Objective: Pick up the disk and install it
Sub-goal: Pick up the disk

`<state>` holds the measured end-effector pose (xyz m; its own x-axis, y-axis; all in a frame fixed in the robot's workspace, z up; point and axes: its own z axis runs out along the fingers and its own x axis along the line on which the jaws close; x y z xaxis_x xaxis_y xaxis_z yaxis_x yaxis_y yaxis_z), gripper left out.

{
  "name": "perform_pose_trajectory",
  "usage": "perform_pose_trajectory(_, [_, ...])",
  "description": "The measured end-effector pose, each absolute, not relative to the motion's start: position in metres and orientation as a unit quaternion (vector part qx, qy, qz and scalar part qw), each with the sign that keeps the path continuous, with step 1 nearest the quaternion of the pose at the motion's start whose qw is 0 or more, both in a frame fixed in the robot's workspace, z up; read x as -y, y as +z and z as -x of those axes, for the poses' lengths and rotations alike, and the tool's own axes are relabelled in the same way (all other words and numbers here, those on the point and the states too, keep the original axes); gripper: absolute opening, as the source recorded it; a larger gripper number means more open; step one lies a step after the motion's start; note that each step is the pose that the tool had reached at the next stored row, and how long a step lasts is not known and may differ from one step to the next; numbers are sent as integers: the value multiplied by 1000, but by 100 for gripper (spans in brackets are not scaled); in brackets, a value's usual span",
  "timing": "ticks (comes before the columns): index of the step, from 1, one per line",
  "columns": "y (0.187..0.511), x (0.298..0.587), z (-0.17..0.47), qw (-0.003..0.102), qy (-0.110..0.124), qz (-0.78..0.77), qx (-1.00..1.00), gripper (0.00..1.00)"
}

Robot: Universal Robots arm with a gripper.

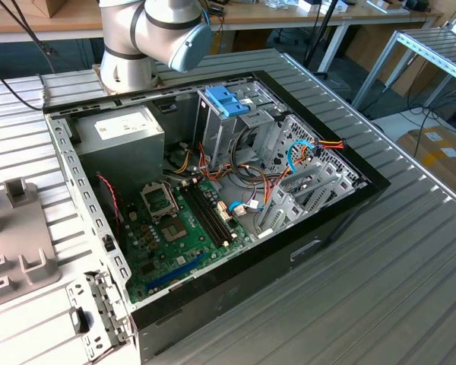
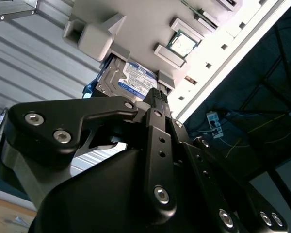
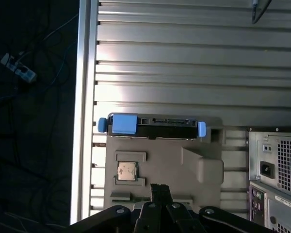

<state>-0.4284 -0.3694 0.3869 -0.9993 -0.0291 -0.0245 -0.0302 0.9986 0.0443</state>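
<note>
One disk (image 2: 133, 80) and one chip (image 3: 127, 171) rest in one grey holder (image 3: 169, 155); the claw (image 3: 159, 187) hangs narrow, empty.

Disk (image 3: 153, 127) in fixture's (image 3: 165, 158) slot, chip (image 3: 127, 171) on fixture, computer case (image 1: 323, 228) beside fixture on table (image 1: 410, 289)

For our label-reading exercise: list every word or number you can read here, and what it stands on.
White label on the dark rectangular metal disk: print too blurred to read.
White sticker on the grey power-supply box: too small to read.
Nothing else legible.
</note>
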Motion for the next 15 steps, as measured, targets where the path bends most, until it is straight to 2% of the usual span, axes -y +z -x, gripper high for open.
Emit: perform_pose_trajectory(15, [387, 369, 428, 11, 23, 51, -998, 11])
